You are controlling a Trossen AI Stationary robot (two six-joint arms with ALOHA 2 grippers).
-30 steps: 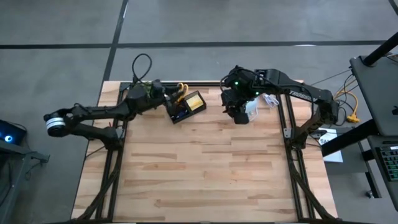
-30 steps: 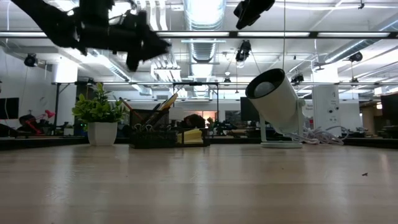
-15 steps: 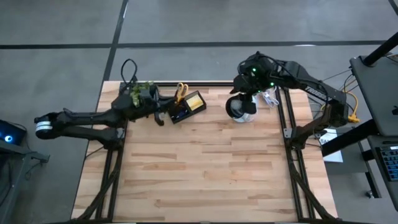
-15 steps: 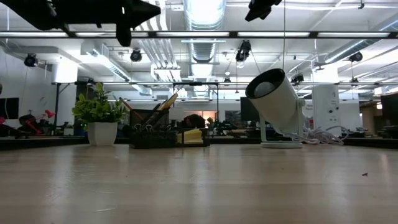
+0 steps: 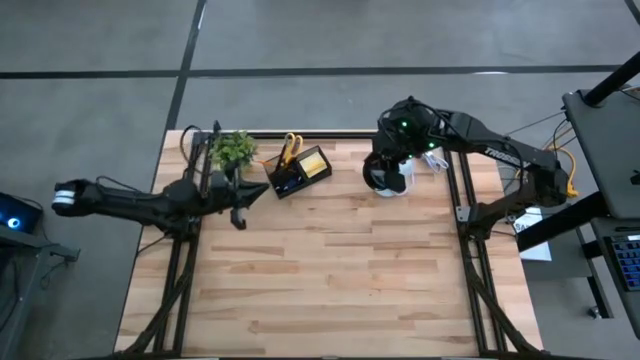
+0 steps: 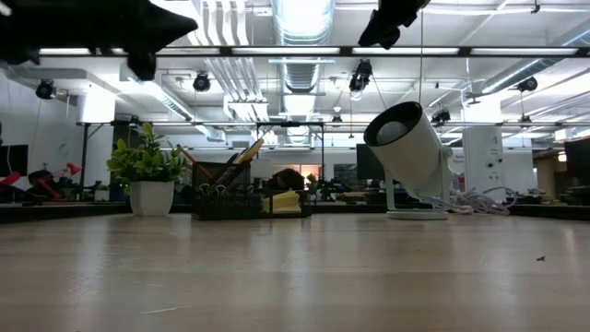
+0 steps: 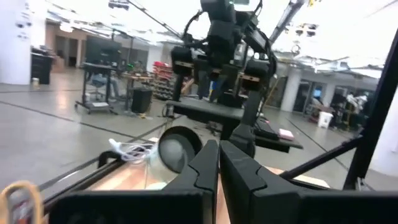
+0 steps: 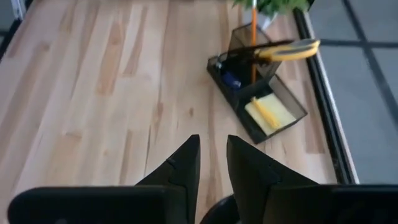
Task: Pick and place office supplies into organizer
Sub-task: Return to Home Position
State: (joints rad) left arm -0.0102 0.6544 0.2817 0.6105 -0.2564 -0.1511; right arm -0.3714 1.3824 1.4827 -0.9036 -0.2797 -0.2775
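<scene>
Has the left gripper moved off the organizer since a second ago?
Yes. In the high view the left gripper pulled leftward off the organizer, now beside the plant.

**Right wrist view: organizer on table, gripper empty**

The right gripper (image 8: 212,149) hangs above the wooden table (image 8: 93,93); its dark fingers (image 8: 183,169) stand slightly apart with nothing between them. Beyond them sits the black organizer (image 8: 227,67), near the table's dark edge rail (image 8: 318,87). An orange pencil (image 8: 254,43) stands upright in it. Scissors (image 8: 292,50) with yellow handles stand in it too. A yellow sticky-note block (image 8: 268,112) fills one compartment. A green plant (image 8: 273,5) is partly visible past the organizer.
</scene>
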